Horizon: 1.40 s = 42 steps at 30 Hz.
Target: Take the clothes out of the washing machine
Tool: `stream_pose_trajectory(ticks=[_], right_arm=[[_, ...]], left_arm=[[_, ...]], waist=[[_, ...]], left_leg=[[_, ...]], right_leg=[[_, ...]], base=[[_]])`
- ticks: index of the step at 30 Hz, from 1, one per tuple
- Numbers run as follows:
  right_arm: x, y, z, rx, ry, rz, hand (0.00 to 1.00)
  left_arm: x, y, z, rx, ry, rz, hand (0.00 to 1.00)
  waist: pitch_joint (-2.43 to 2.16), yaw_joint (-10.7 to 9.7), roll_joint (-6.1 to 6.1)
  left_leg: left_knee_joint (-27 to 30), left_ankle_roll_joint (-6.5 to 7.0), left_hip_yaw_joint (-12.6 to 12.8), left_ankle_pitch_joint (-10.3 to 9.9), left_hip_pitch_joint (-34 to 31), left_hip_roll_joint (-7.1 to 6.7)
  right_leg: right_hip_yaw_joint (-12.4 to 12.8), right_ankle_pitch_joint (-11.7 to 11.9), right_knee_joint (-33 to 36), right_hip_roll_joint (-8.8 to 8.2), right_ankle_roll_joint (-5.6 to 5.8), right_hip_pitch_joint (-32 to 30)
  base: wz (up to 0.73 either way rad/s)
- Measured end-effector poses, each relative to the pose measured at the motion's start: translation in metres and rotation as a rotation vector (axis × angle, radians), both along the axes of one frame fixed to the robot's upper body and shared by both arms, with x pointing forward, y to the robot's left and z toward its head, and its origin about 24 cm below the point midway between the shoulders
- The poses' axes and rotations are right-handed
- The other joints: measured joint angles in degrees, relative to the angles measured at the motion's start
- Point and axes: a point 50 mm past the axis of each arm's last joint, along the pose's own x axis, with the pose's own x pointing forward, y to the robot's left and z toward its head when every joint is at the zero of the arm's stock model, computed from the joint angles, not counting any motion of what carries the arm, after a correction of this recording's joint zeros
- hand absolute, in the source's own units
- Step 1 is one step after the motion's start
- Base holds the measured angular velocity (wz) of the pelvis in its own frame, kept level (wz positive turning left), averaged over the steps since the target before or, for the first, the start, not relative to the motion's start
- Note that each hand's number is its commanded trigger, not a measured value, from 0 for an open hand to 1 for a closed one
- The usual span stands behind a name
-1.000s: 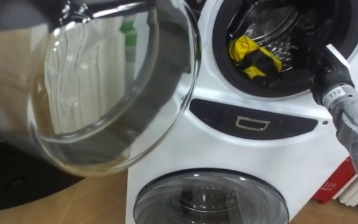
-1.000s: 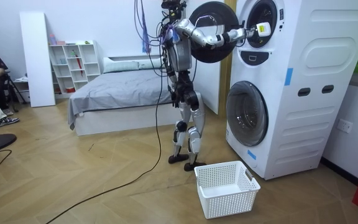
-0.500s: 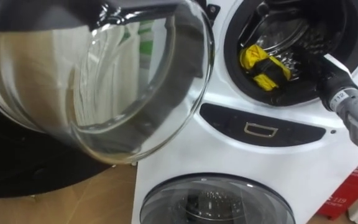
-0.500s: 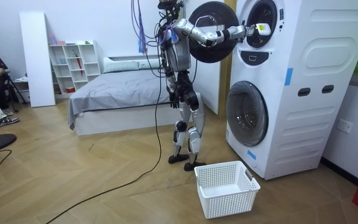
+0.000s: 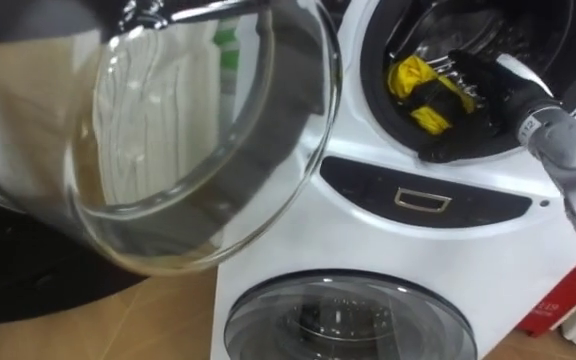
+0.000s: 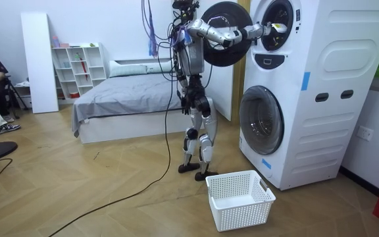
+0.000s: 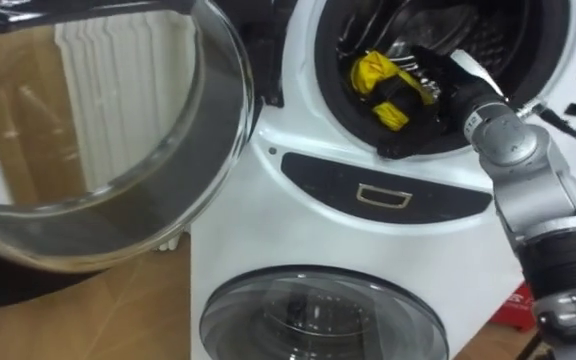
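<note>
The upper washing machine (image 6: 308,85) stands open, and a yellow and black cloth (image 5: 420,88) lies at the front of its drum (image 5: 468,40). My right hand (image 5: 473,100) is black and reaches into the drum from the right. It lies right against the cloth and partly under it, low on the drum's rim. Against the dark drum I cannot make out how its fingers stand. In the right eye view the same right hand (image 7: 436,95) sits just right of the cloth (image 7: 380,78). In the room view I stand facing the machine with that arm raised to the opening (image 6: 268,27).
The round glass door (image 5: 198,130) hangs open at my left, close to my head. Below the drum are a dark control panel (image 5: 423,200) and the lower machine's shut door (image 5: 348,320). A white basket (image 6: 239,197) stands on the wooden floor in front of the machines.
My right hand has gone further into the drum, from the right rim up to the yellow cloth. The whole picture has shifted a little with my head.
</note>
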Motion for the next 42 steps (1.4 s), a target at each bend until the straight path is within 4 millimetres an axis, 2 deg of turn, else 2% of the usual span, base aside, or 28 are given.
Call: stream_pose_trajectory(ticks=[8,10,14,16,19,23,29,31,32,34,42], right_arm=[[0.0,0.003,0.003,0.009,-0.008,0.016,0.0],[-0.001,0.005,0.005,0.013,-0.018,0.024,0.0],[-0.001,0.012,0.013,0.03,-0.052,0.055,0.0],[-0.002,0.013,0.016,0.034,-0.064,0.065,0.0],[-0.003,0.015,0.019,0.049,-0.075,0.077,0.0],[-0.003,0.014,0.02,0.095,-0.077,0.084,0.0],[0.001,0.017,0.039,0.364,-0.142,0.107,0.0],[-0.001,0.017,0.051,0.448,-0.179,0.133,0.0],[-0.001,0.017,0.052,0.471,-0.185,0.138,0.0],[-0.003,0.016,0.06,0.535,-0.216,0.153,0.0],[-0.005,0.012,0.067,0.595,-0.254,0.154,0.0]], left_arm=[[0.008,0.002,0.002,0.016,-0.035,-0.036,0.0],[0.007,0.001,0.002,0.013,-0.03,-0.037,0.0],[0.006,0.001,0.002,0.012,-0.033,-0.039,0.0],[0.007,0.0,0.001,0.012,-0.036,-0.04,0.0],[0.008,-0.002,0.001,0.013,-0.043,-0.041,0.0],[0.009,-0.001,0.001,0.029,-0.053,-0.043,0.0],[0.005,-0.003,0.001,0.025,-0.037,-0.055,0.0],[0.007,0.0,0.002,0.031,-0.041,-0.057,0.0],[0.006,0.001,0.002,0.03,-0.039,-0.056,0.0],[0.005,0.0,0.002,0.019,-0.031,-0.053,0.0],[0.003,0.003,0.003,0.013,-0.037,-0.018,0.0]], waist=[[0.29,0.09,-1.22],[0.3,-0.13,-1.2],[0.67,-1.19,-0.56],[0.47,-1.51,-0.16],[-0.12,-1.6,1.31],[-0.41,-1.59,1.8],[-0.34,-1.45,1.36],[-0.01,-1.58,0.25],[0.02,-1.6,0.09],[-0.22,-1.41,-0.31],[-0.03,-1.56,-0.03]], left_leg=[[-0.32,-0.28,0.18,0.06,-0.12,0.22],[-0.29,-0.29,0.19,0.06,-0.37,0.21],[-0.29,-0.29,0.12,0.06,-0.51,0.23],[-0.29,-0.29,0.13,0.06,-0.65,0.24],[-0.34,-0.3,0.17,0.08,-0.78,0.27],[-0.27,-0.51,0.18,0.22,-0.92,0.38],[-0.76,-0.82,-0.53,0.37,0.34,0.6],[-1.09,-1.02,-1.32,0.33,0.37,0.6],[-1.06,-1.07,-1.54,0.32,0.37,0.63],[-1.08,-1.16,-1.92,0.25,0.48,0.78],[-1.36,-1.22,-2.92,0.04,1.74,1.31]], right_leg=[[0.07,0.02,-0.03,0.2,-0.16,-0.33],[0.03,0.08,-0.06,0.21,-0.26,-0.57],[0.08,0.08,-0.06,0.21,-0.26,-0.65],[0.16,0.08,-0.04,0.24,-0.26,-0.82],[0.34,0.08,0.0,0.32,-0.26,-1.07],[0.37,0.07,0.1,0.35,-0.27,-1.28],[-0.27,-0.29,-0.08,0.45,-0.84,0.0],[-0.87,-0.47,-0.26,0.41,-1.04,0.26],[-1.16,-0.47,-0.5,0.4,-1.04,0.46],[-1.45,-0.47,-1.33,0.5,-1.04,1.03],[-2.06,-0.45,-2.19,1.04,-1.02,2.67]], base=[[-0.02],[-0.02],[0.0],[0.0],[0.0],[0.01],[0.06],[0.15],[0.18],[0.12],[0.07]])
